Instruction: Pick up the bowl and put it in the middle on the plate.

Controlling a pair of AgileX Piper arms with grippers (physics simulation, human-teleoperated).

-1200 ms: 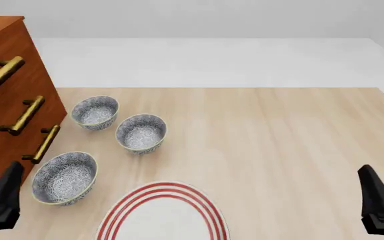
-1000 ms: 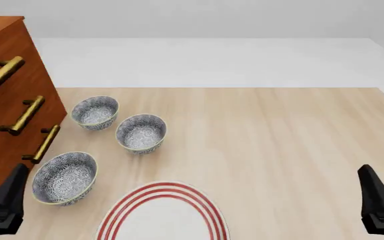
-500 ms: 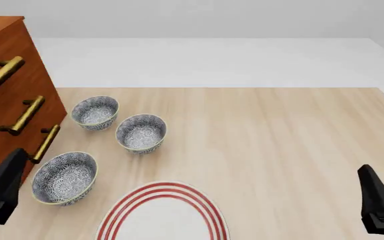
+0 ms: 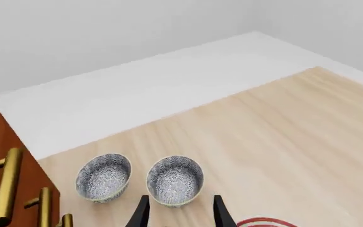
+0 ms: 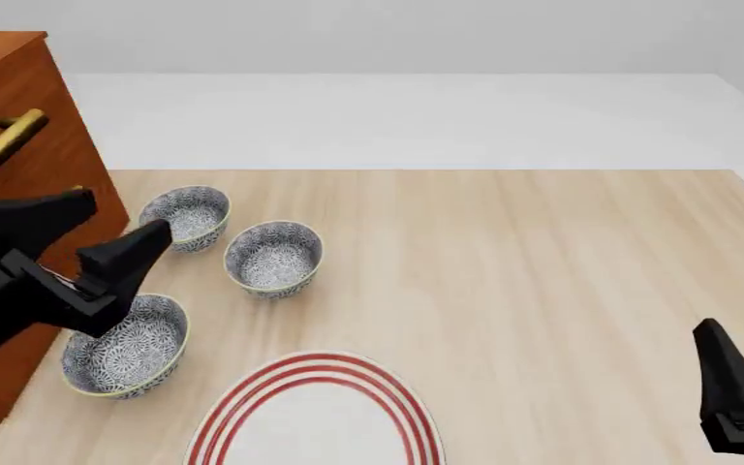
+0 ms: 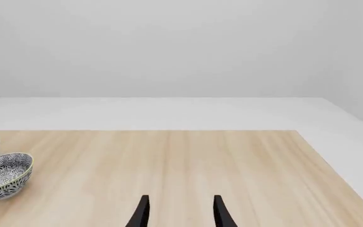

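Note:
Three alike floral bowls stand at the table's left: a far one (image 5: 185,218), a middle one (image 5: 274,257) and a near one (image 5: 124,347). The red-ringed white plate (image 5: 314,421) lies at the front edge, cut off by the frame. My left gripper (image 5: 104,232) hangs open in the air above the near bowl's far side, holding nothing. In the left wrist view its fingertips (image 4: 141,213) frame the middle bowl (image 4: 175,180), with the far bowl (image 4: 103,177) beside it and a sliver of plate (image 4: 263,221). My right gripper (image 6: 181,215) stays open and empty at the front right.
A brown dresser (image 5: 11,145) with brass handles (image 5: 4,145) stands along the table's left side, close to the bowls. The right wrist view catches two bowls (image 6: 5,175) at its edge. The table's far edge (image 5: 411,171) meets a white floor.
My left arm has risen from the front left corner and swung forward and right over the near bowl, now covering the dresser's lower handles. The right arm and bowls have not moved.

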